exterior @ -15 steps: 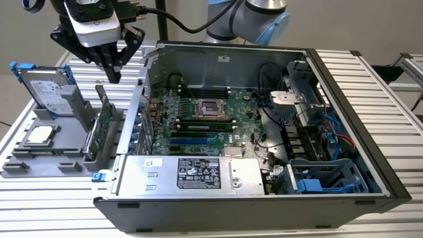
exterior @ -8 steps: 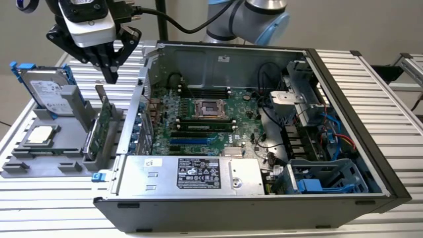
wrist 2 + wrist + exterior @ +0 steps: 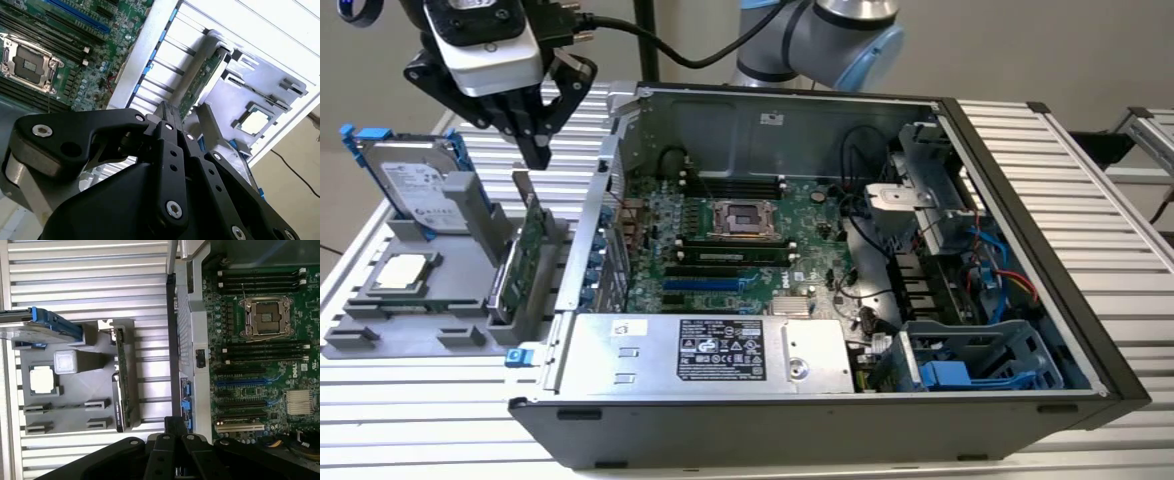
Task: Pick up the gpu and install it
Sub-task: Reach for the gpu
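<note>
— Where is your hand?

— My gripper [image 3: 535, 150] hangs with its fingers pointing down, above and to the side of the grey holder [image 3: 374, 335] that sits on the slatted table [image 3: 1087, 180], just beside the open computer case [image 3: 720, 120] on the exterior view's left.

— Fingers apart or together?

— Together, tip against tip, with nothing between them. Both wrist views show the same black point [image 3: 167, 111] [image 3: 175, 421].

— And the gpu?

— The gpu [image 3: 520, 262] stands on its long edge in a slot along the holder's edge nearest the case, green board showing. I am off to one side of it, towards the case, and in the exterior view I see a small gap between my fingertips and its top. In the first wrist view it runs as a thin green strip [image 3: 122, 385] parallel to the case wall.

— What else is on the holder?

— The hard drive [image 3: 416, 185], blue-framed, stands tilted at the far corner. The square CPU chip [image 3: 403, 270] lies flat near the outer edge.

— Inside the case?

— The motherboard [image 3: 720, 250] lies bare, with its expansion slots free.
</note>
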Controlling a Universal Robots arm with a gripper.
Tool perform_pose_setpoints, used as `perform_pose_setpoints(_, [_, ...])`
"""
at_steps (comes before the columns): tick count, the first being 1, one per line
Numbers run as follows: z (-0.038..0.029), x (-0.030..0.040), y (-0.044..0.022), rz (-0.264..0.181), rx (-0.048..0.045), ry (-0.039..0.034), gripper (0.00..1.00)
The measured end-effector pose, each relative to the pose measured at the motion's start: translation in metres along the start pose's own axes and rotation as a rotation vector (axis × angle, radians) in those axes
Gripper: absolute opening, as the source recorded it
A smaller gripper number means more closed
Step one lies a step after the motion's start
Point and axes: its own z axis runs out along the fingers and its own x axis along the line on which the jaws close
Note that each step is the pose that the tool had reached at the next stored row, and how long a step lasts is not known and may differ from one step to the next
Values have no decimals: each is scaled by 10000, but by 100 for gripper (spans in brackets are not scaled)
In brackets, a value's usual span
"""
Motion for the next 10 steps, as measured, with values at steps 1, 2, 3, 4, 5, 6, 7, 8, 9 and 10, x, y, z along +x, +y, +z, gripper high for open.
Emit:
perform_pose_setpoints(1, [0, 7, -2, 0, 0, 0, 0])
perform_pose_setpoints(2, [-1, 13, -5, 0, 0, 0, 0])
perform_pose_setpoints(3, [-1, 20, -7, 0, 0, 0, 0])
perform_pose_setpoints(4, [-1, 26, -9, 0, 0, 0, 0])
perform_pose_setpoints(5, [-1, 33, -12, 0, 0, 0, 0])
perform_pose_setpoints(6, [-2, 39, -14, 0, 0, 0, 0])
perform_pose_setpoints(7, [-2, 46, -17, 0, 0, 0, 0])
perform_pose_setpoints(8, [-2, 52, -19, 0, 0, 0, 0])
perform_pose_setpoints(9, [-2, 59, -22, -1, 0, 0, 0])
perform_pose_setpoints(10, [-3, 65, -24, 0, 0, 0, 0])
